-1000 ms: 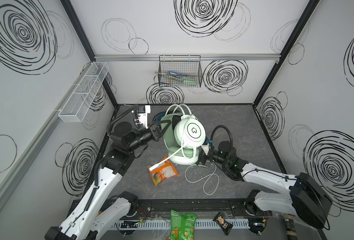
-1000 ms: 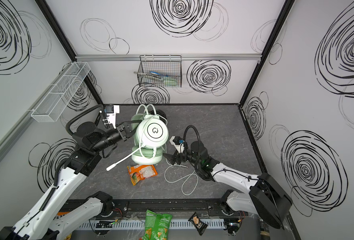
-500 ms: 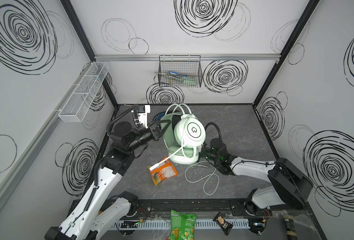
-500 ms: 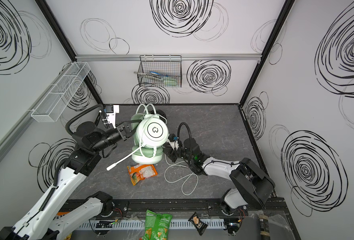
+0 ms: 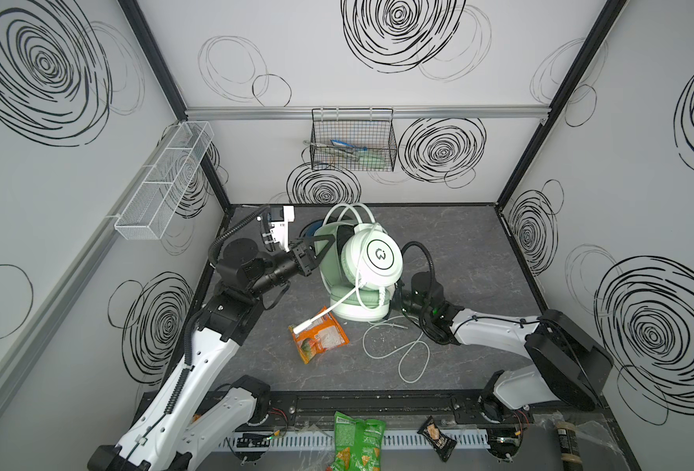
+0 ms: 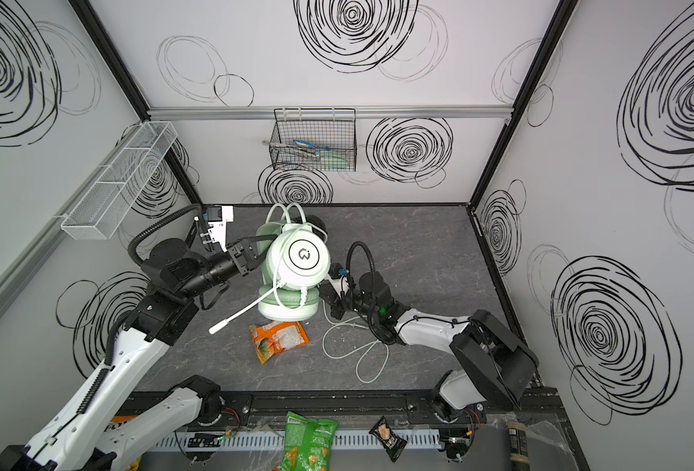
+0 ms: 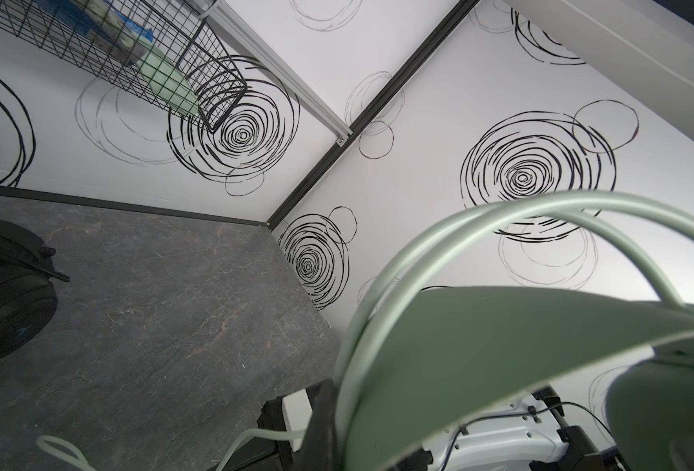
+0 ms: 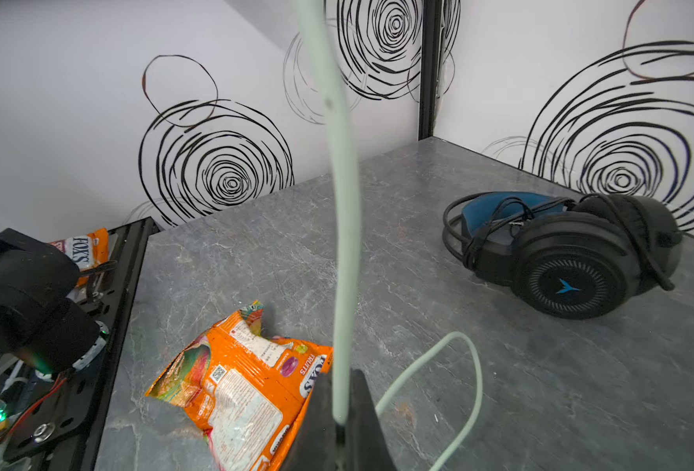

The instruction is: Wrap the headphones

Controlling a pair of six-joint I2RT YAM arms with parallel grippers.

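Observation:
The pale mint-green headphones [image 5: 377, 255] [image 6: 302, 255] hang upright over the mat. My left gripper [image 5: 324, 246] [image 6: 255, 248] is shut on their headband [image 7: 500, 326]. Their whitish cable [image 5: 394, 354] [image 6: 353, 350] lies in loops on the floor at the front right. My right gripper [image 5: 398, 304] [image 6: 333, 301] sits low beside the lower earcup. In the right wrist view it [image 8: 339, 424] is shut on the cable [image 8: 343, 244], which runs straight up from the jaws. The black headphones [image 8: 561, 253] [image 7: 7, 293] lie at the back with their cable wound on them, mostly hidden in both top views.
An orange snack bag [image 5: 320, 336] [image 8: 239, 387] lies just in front of the mint headset, under its white mic boom [image 5: 324, 316]. A black wire basket [image 5: 353, 147] hangs on the back wall, a white mesh shelf [image 5: 166, 183] on the left wall. A green bag [image 5: 353, 444] lies past the front rail.
My right gripper moved in toward the lower earcup and went from open to shut on the whitish cable. The left gripper and the headset it holds stayed put.

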